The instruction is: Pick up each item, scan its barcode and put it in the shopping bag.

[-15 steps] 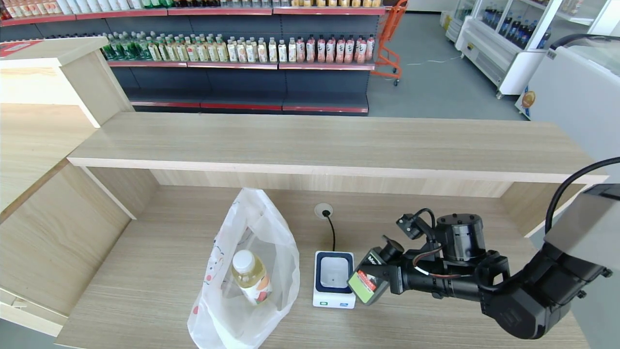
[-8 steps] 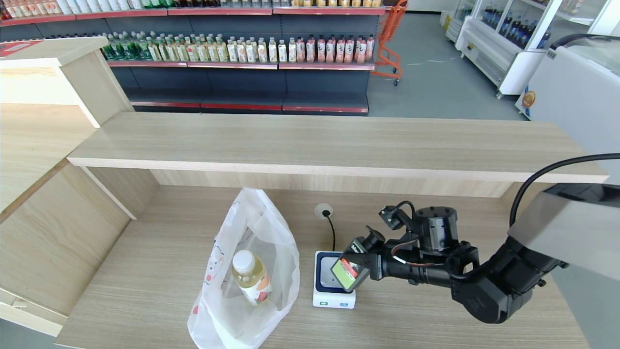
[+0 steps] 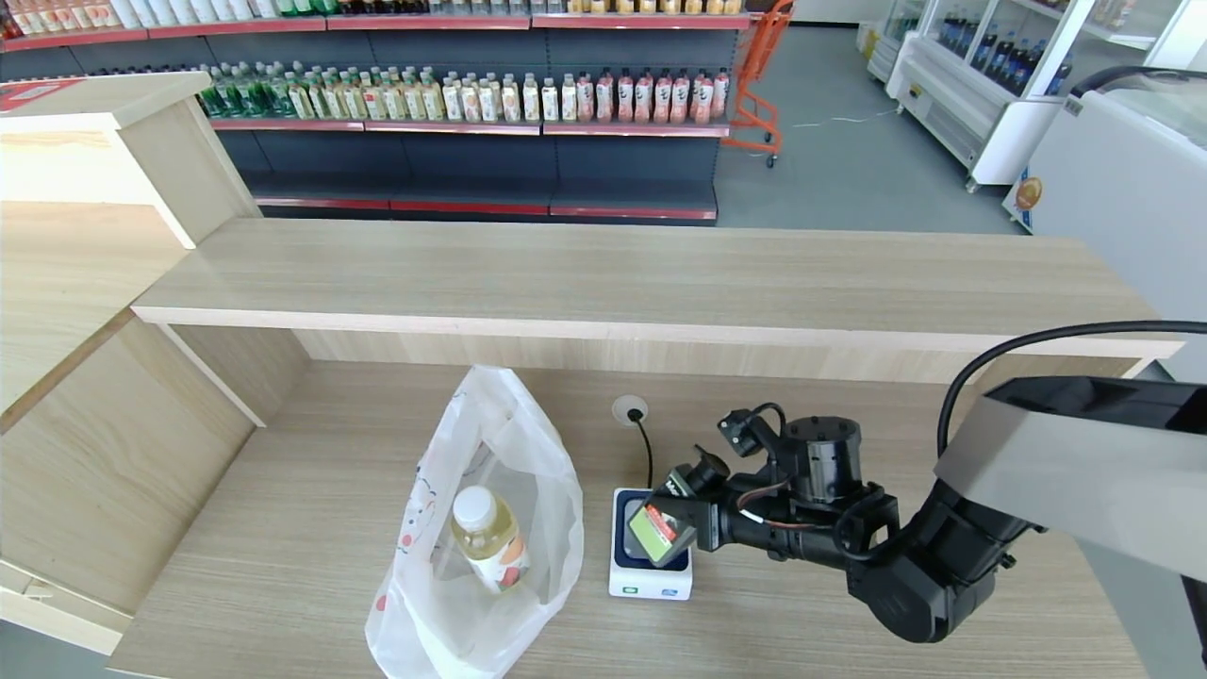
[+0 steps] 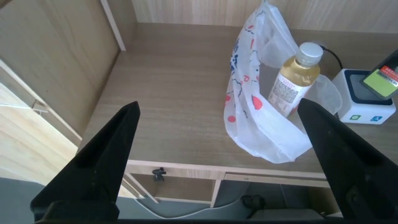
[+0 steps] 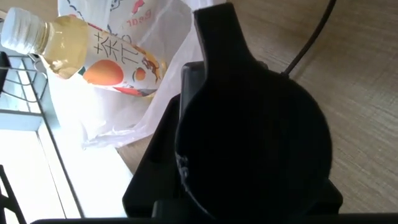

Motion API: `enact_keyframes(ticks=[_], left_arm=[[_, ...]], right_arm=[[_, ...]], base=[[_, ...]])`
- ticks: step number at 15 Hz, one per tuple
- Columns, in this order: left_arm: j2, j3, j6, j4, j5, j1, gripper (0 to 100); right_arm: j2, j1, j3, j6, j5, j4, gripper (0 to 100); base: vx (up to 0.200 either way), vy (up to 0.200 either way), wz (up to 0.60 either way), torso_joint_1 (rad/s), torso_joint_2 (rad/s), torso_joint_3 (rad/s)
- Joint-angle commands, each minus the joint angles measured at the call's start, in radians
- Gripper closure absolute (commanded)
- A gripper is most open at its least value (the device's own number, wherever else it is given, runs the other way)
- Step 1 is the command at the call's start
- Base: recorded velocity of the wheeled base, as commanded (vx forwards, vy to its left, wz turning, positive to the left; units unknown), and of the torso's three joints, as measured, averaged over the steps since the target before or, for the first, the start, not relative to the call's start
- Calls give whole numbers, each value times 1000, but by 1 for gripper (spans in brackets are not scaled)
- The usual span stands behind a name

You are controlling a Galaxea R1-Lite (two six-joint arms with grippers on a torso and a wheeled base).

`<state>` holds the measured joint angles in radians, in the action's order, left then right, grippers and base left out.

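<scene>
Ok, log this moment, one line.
right gripper shut on item | item above scanner | bottle in shopping bag | left gripper open

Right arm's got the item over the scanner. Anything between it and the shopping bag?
Nothing visible. The right gripper holds the item above the scanner. Only a bare strip of counter lies between the scanner and the shopping bag on the robot's left. The bag's mouth is open, with a bottle already inside.
</scene>
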<state>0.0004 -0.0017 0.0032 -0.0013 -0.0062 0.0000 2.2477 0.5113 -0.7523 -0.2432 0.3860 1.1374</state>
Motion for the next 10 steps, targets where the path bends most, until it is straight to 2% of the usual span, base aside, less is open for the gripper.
enact_keyframes(ticks=[1,4,6,8,10], left_arm=[[0,0,0,0,0,0,0],[0,0,0,0,0,0,0],[0,0,0,0,0,0,0],[0,0,-2,0,0,0,0],[0,0,-5,0,0,0,0]], right_arm=[[33,3,-2,1,-7,13,100],[-3,4,2,-24,4,19,100],[-120,36,-1,-202,5,7,100],[-223,39,10,-231,5,-54,100],[-387,15,22,-211,4,-176,100]], base=[[0,0,0,0,0,0],[0,0,0,0,0,0],[0,0,0,0,0,0],[0,0,0,0,0,0],[0,0,0,0,0,0]])
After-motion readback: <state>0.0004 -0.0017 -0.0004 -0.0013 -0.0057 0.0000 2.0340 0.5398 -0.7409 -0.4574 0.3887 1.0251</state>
